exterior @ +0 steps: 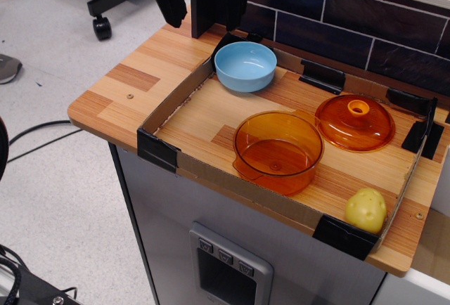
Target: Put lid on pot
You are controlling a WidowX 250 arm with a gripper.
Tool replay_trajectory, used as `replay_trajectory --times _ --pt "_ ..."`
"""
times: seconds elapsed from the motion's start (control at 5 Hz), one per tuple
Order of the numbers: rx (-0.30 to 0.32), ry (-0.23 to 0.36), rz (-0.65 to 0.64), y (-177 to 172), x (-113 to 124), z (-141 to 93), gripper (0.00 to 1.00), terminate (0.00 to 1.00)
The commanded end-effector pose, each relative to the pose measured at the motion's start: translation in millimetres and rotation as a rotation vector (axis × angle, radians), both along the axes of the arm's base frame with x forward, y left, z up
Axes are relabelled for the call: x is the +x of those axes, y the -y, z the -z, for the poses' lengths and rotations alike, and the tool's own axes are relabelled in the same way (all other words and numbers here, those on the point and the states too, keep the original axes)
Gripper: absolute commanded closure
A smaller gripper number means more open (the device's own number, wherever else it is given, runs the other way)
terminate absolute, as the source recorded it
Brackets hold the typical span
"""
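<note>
Approach step: black tool [190, 3], prongs apart and empty, hangs above the desk's [133, 83] far edge. Domed translucent orange lid [355, 122] rests beside the deep translucent orange pot [278, 150], awaiting a knob grasp.

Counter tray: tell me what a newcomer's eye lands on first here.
The translucent orange pot sits open in the middle of the cardboard-walled tray, its domed lid lying just behind and right of it. A light blue bowl occupies the far left corner, a yellow potato the near right.
</note>
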State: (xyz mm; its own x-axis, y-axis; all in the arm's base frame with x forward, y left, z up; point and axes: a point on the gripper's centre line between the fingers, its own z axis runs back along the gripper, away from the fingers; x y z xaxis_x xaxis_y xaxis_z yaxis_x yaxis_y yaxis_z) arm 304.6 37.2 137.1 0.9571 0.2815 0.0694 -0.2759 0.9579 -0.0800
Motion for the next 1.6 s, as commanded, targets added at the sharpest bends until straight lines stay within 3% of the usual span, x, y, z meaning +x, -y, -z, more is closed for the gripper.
replay_trajectory --times 0.0,0.2,0.6,1.0,1.4 --pt "0.0 0.0 0.0 0 0 0 0.0 0.0" --pt "-0.1 0.047 -0.112 26 22 2 0.0 0.0" --pt "-0.124 0.005 -0.091 76 59 17 0.0 0.0" --pt "-0.113 0.041 -0.067 105 88 32 0.0 0.0" --pt "-0.089 0.065 -0.005 135 95 60 0.0 0.0"
